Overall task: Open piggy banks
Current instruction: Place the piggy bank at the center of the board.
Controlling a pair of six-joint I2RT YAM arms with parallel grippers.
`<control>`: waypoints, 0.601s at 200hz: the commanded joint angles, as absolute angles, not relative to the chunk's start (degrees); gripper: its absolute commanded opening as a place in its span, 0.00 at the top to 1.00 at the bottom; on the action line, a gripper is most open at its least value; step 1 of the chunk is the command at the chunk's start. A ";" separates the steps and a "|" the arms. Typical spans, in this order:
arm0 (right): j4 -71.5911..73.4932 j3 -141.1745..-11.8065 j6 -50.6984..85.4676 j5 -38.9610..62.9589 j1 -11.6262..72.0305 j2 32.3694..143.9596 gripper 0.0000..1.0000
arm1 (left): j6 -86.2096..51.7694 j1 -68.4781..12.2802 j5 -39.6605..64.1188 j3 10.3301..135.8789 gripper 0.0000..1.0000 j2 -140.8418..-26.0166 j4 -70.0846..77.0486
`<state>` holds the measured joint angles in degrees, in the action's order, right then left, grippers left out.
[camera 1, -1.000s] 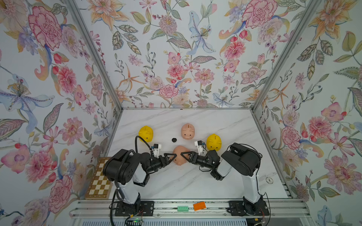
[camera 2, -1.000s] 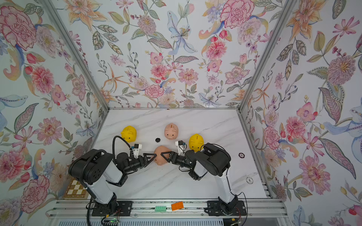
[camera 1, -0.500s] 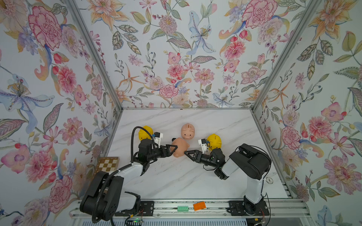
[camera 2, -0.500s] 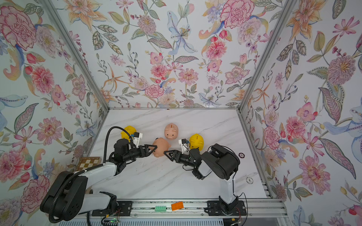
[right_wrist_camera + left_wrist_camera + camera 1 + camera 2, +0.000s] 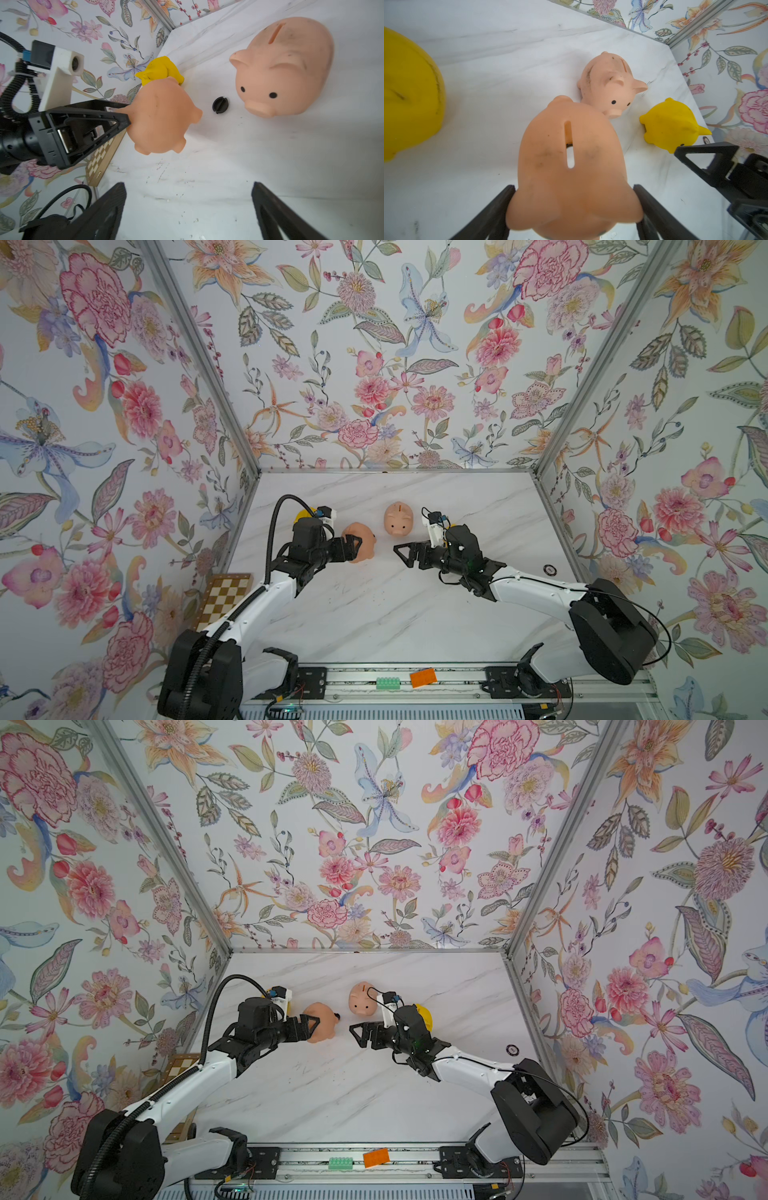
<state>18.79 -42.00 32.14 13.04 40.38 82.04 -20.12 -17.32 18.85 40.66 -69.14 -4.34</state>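
Clamping 1 peach piggy bank left of center in a top view, the left gripper grasped it; the right gripper gaped empty beside it, below a 2nd peach piggy bank.

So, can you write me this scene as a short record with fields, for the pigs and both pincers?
left pincer: shut on held pink pig
right pincer: open, empty, apart from it
second pink pig: upright on table
yellow pig near left arm: on table, untouched
yellow pig near right arm: on table, untouched
black plug: loose on table, between the pink pigs
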 commanded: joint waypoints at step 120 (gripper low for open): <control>-5.33 -43.03 21.28 -7.20 40.94 71.38 0.01 | -7.03 -18.10 0.55 57.19 0.51 -85.81 -9.61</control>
